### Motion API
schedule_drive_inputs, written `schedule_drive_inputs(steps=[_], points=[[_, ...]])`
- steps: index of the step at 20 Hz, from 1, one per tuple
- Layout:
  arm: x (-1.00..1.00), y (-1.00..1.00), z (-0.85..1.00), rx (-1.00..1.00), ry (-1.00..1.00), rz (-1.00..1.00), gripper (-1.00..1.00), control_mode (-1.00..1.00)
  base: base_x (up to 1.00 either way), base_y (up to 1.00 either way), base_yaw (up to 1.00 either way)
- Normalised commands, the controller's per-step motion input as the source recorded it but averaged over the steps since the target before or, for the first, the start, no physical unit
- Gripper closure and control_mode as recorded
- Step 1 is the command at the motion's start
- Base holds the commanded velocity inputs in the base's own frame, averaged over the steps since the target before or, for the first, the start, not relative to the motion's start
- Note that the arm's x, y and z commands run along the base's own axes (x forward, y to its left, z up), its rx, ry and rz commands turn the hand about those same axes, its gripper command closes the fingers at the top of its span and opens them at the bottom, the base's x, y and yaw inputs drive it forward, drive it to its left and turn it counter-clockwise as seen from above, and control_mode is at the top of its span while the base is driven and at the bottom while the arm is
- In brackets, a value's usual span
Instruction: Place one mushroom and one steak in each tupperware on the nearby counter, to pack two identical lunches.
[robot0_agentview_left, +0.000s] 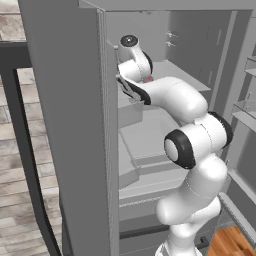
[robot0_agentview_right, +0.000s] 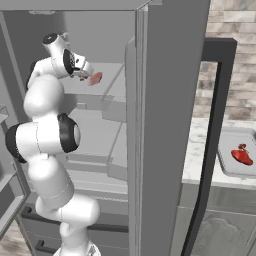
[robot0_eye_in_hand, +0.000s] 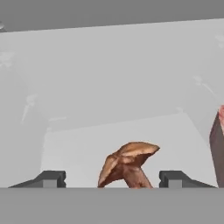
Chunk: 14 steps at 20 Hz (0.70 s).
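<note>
While the white arm reaches into the smooth grey fridge, its gripper (robot0_eye_in_hand: 112, 179) stands wide, the dark fingertips (robot0_eye_in_hand: 51, 178) apart on either side of a mushroom (robot0_eye_in_hand: 127, 163) with a glossy brown cap and tilted stem, not touching it. The hand view puts a steak (robot0_eye_in_hand: 218, 144) at the right edge; the right base view shows this pinkish slab (robot0_agentview_right: 95, 78) on the fridge shelf (robot0_agentview_right: 112, 85), and, far right on the marble counter (robot0_agentview_right: 197, 150), a grey tupperware (robot0_agentview_right: 227, 167) holding a red steak (robot0_agentview_right: 242, 156).
</note>
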Motion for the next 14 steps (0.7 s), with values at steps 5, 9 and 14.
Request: schedule_drive_inputs(steps=[5, 9, 14], points=[[0.29, 0.0, -0.05, 0.0, 0.0, 0.0, 1.0, -1.0, 0.0, 0.0, 0.0], [0.02, 0.0, -0.05, 0.0, 0.0, 0.0, 1.0, -1.0, 0.0, 0.0, 0.0], [-0.23, 0.03, -0.34, 0.0, -0.06, -0.02, 1.0, -1.0, 0.0, 0.0, 0.0]])
